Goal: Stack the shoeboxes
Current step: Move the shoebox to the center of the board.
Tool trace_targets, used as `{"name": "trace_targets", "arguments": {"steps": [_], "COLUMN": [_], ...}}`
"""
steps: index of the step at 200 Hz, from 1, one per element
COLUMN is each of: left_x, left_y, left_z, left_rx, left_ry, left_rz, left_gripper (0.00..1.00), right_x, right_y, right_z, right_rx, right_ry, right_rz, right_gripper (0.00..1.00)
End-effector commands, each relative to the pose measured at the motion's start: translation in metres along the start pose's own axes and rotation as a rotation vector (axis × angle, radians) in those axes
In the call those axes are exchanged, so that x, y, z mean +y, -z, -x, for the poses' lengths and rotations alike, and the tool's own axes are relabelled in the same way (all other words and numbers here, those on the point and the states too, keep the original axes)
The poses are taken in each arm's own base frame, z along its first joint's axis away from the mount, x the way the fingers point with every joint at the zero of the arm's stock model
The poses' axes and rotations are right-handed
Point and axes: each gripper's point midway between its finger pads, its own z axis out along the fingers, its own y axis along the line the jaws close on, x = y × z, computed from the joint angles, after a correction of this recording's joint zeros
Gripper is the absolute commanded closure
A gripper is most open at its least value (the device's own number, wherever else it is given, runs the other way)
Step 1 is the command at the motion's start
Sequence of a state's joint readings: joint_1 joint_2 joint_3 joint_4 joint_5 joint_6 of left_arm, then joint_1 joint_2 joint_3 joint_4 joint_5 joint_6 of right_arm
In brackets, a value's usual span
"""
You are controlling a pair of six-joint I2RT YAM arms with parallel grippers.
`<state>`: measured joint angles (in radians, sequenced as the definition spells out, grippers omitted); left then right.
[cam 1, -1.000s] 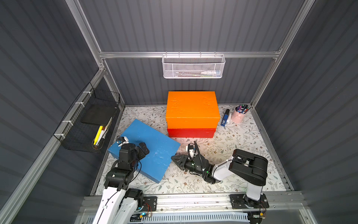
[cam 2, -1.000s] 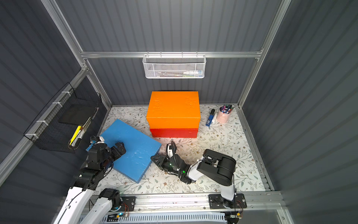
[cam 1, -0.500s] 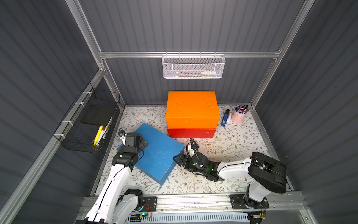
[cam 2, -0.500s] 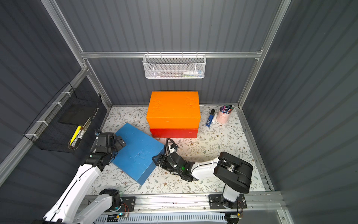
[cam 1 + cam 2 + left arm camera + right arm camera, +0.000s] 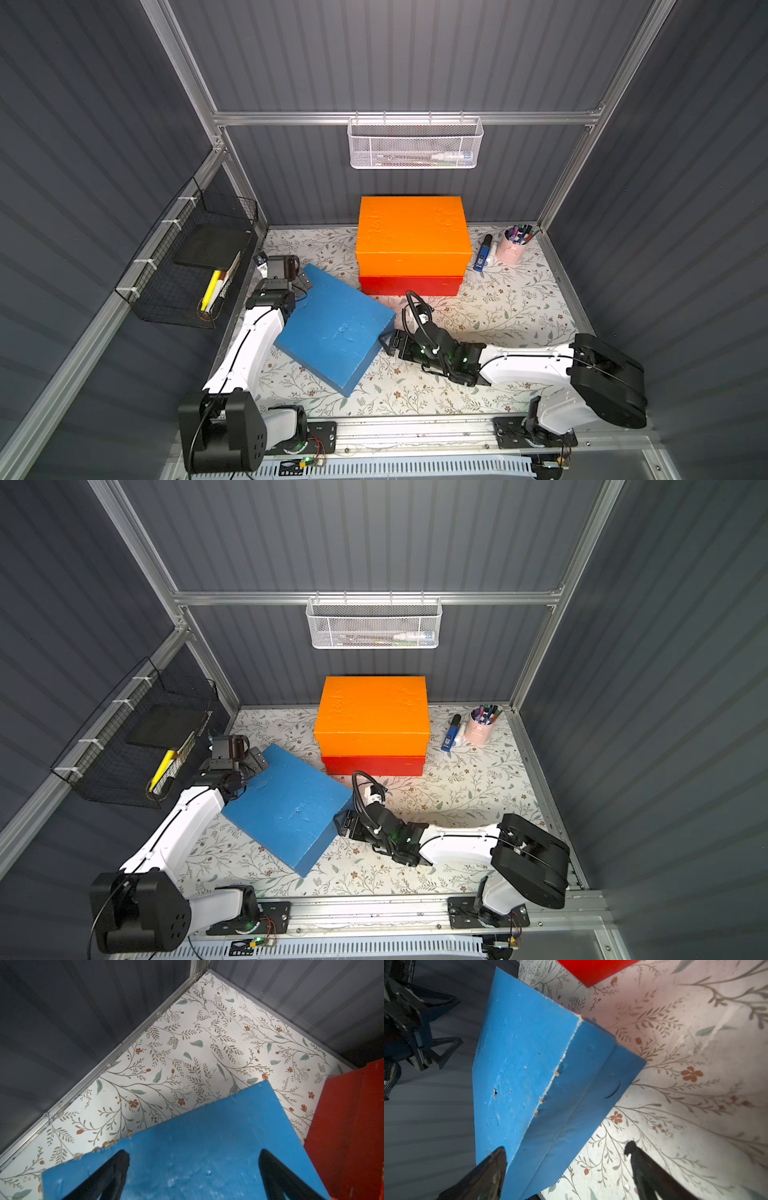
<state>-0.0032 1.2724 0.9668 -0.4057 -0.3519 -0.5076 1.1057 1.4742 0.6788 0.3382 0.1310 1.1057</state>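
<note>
In both top views I'm seeing the orange shoebox [image 5: 412, 235] sitting squarely on the red shoebox [image 5: 409, 286] at the back of the floral worktop [image 5: 507, 316], while the blue shoebox [image 5: 334, 332] is lying askew in front of them, tilted, its far corner near the red one. My left end effector [image 5: 300, 282] is hanging over the blue box's far-left corner, prongs spread. My right end effector [image 5: 390, 343] is reaching low at the box's right side. A pink cup of pens [image 5: 480, 729] is standing by the back right corner and a black wire basket [image 5: 137, 746] is hanging on the left wall.

From the left wrist, my two black fingers [image 5: 108, 1176] are standing wide apart above the blue lid [image 5: 187, 1147], clamping nothing; the red box [image 5: 351, 1130] is just beside.

From the right wrist, my right fingers [image 5: 648, 1172] are spread wide; one prong is lying over the blue lid's edge, the other over the worktop, with the box's side wall [image 5: 581, 1095] between them, ungripped
</note>
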Motion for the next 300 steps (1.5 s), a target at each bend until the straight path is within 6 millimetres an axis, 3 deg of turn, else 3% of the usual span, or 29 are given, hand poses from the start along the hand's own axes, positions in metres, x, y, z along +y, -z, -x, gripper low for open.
{"name": "trace_targets", "arguments": {"steps": [1, 44, 80, 117, 138, 164, 188, 234, 300], "left_x": [-0.012, -0.019, -0.023, -0.002, -0.001, 0.001, -0.004, -0.013, -0.039], "left_y": [-0.013, -0.044, -0.049, -0.022, -0.003, 0.016, 0.027, 0.043, 0.05], "left_z": [0.014, 0.008, -0.012, -0.045, -0.063, -0.094, -0.118, -0.145, -0.172], "left_rx": [-0.004, 0.042, 0.133, 0.234, 0.262, 0.32, 0.364, 0.41, 0.471], "left_ry": [-0.006, -0.08, -0.084, -0.053, -0.048, -0.029, 0.013, 0.045, -0.066], "left_rz": [-0.073, -0.063, -0.09, -0.062, -0.126, -0.207, -0.29, -0.398, -0.449], "left_gripper": [0.01, 0.01, 0.01, 0.01, 0.01, 0.01, 0.01, 0.01, 0.01], "right_x": [-0.002, 0.001, 0.0, -0.004, -0.012, -0.022, -0.035, -0.048, -0.048], "right_y": [0.006, 0.009, 0.01, 0.017, 0.02, 0.025, 0.031, 0.038, 0.026], "right_z": [0.011, 0.012, 0.015, 0.027, 0.033, 0.036, 0.041, 0.051, 0.069], "right_rx": [-0.031, -0.028, -0.043, -0.051, -0.058, -0.043, -0.045, -0.04, -0.018], "right_ry": [0.068, 0.111, 0.142, 0.128, 0.11, 0.069, 0.03, -0.011, -0.07], "right_rz": [-0.053, -0.045, -0.053, -0.04, -0.038, -0.017, -0.015, -0.017, 0.011], "right_gripper": [0.07, 0.06, 0.05, 0.04, 0.06, 0.15, 0.25, 0.37, 0.48]}}
